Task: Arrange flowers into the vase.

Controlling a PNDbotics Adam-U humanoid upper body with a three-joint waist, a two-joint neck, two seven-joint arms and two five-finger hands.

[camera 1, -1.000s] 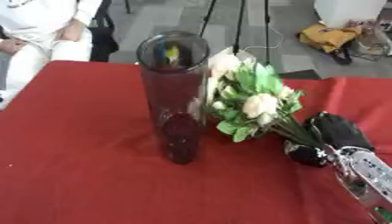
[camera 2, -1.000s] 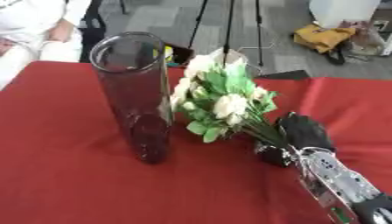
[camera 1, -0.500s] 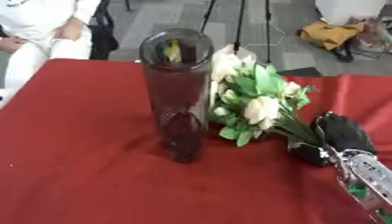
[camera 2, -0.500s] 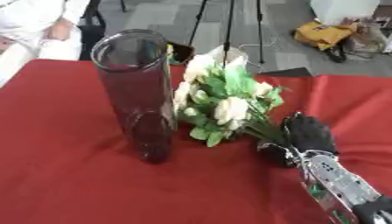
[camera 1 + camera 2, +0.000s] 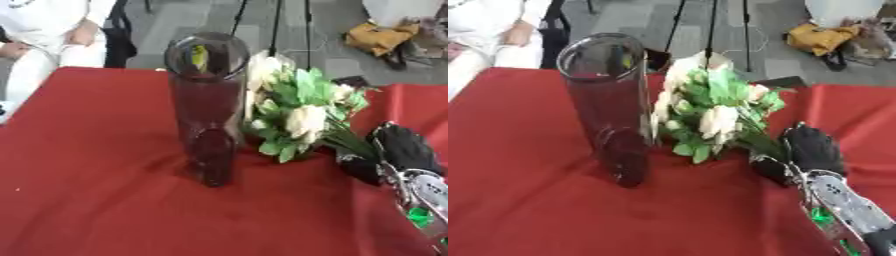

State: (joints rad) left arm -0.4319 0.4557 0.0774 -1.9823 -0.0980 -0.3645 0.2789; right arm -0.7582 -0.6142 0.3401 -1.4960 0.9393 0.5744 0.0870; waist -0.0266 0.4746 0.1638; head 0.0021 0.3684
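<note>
Meanwhile, on the red-draped counter point(image 5: 87, 200), the robot's right hand point(image 5: 808, 150) is curled round the stems of a bouquet point(image 5: 710, 112) of cream flowers and green leaves, the blooms tilted toward and just beside a tall clear vase point(image 5: 612, 105) standing upright at centre.

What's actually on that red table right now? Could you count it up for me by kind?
Vase: 1, tall clear glass, standing upright
Bunch of flowers: 1, cream blooms with green leaves, lying beside the vase
Robot hand: 1, the right hand, fingers curled round the stems
Total: 3
</note>
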